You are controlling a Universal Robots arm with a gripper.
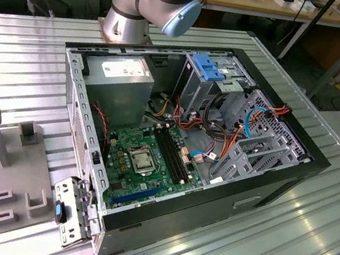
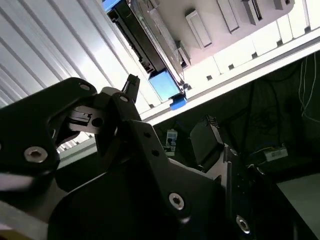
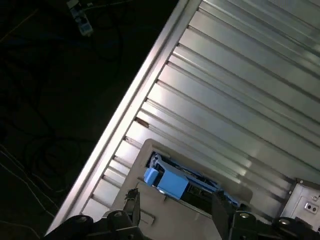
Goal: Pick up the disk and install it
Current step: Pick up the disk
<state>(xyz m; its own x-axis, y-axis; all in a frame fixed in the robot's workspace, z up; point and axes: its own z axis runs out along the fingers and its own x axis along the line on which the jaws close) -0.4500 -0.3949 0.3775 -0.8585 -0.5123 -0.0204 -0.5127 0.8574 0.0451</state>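
Hovering with its two black fingers (image 3: 219, 207) spread apart and pinching nothing, the claw (image 3: 176, 200) is facing the disk (image 3: 169, 182) in both wrist views; the disk is standing on edge in a slot of a pale grey holder (image 3: 172, 220), its blue rail tab sticking out just beyond the fingertips and lining up with the gap between them, and as far as I can judge nothing is touching it; the holder is resting on the ribbed metal table (image 3: 240, 90), close to the table's edge; farther off, in the exterior view, the open computer case (image 1: 277, 183) is lying on its side toward that view's right, close beside the holder at that view's left; its grey drive bay (image 1: 263, 149) is showing no disk seated; so I am judging the task as barely begun, with the pickup not yet made and the installing all left to do
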